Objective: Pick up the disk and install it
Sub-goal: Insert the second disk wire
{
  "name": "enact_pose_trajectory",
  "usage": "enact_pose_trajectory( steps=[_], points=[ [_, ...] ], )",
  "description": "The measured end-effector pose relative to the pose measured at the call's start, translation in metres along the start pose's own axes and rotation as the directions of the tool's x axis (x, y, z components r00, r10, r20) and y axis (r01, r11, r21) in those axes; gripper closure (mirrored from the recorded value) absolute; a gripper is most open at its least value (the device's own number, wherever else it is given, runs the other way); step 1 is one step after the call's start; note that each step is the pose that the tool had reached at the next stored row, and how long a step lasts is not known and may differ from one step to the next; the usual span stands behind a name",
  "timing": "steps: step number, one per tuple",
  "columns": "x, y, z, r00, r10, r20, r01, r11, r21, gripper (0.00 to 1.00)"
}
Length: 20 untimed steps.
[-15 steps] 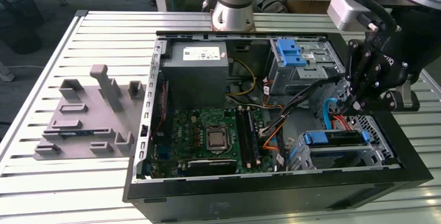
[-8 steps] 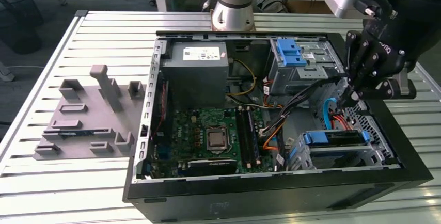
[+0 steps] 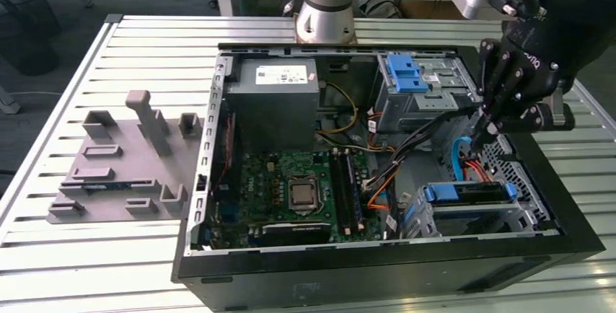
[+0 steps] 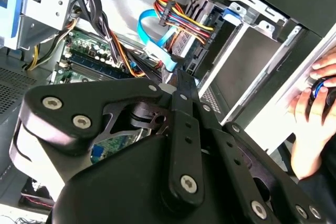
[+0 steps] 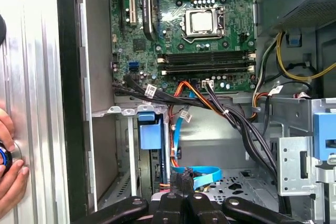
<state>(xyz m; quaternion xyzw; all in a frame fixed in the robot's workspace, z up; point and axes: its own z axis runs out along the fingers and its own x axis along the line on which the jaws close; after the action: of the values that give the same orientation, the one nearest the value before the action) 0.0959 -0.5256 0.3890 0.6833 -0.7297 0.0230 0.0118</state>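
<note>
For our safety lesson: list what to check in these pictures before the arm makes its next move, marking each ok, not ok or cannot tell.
1. Case open: ok.
2. Gripper empty: ok, shut on nothing.
3. Hand away from case: not ok, close beside it.
4. Blue cable clear of gripper: not ok, right beside the tips.
5. Disk seated in bay: cannot tell.

case (image 3: 385,270) on table (image 3: 58,270) | motherboard (image 3: 288,190) in case | fixture (image 3: 120,169) at exterior view's left of case
</note>
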Motion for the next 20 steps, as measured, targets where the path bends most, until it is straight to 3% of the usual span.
enact_pose_trajectory(
  steps=[2, 3, 7, 8, 13, 20],
  points=[
    [-0.0005, -0.0003, 0.0013, 1.0000, 0.000, 0.0000, 0.000, 1.0000, -0.0009, 0.89],
    [-0.0008, -0.0004, 0.0020, 1.0000, 0.000, 0.0006, 0.000, 1.0000, -0.0012, 0.82],
    [-0.0020, -0.0010, 0.0049, 1.0000, 0.000, 0.0028, 0.000, 1.0000, -0.0029, 0.82],
    [-0.0021, -0.0011, 0.0057, 1.0000, 0.000, 0.0042, 0.000, 1.0000, -0.0035, 0.75],
    [-0.0029, -0.0013, 0.0098, 0.9999, 0.000, 0.0101, 0.000, 1.0000, -0.0048, 0.75],
    [-0.0037, -0.0017, 0.0182, 0.9999, 0.000, 0.0103, 0.000, 1.0000, -0.0061, 0.75]
  ],
)
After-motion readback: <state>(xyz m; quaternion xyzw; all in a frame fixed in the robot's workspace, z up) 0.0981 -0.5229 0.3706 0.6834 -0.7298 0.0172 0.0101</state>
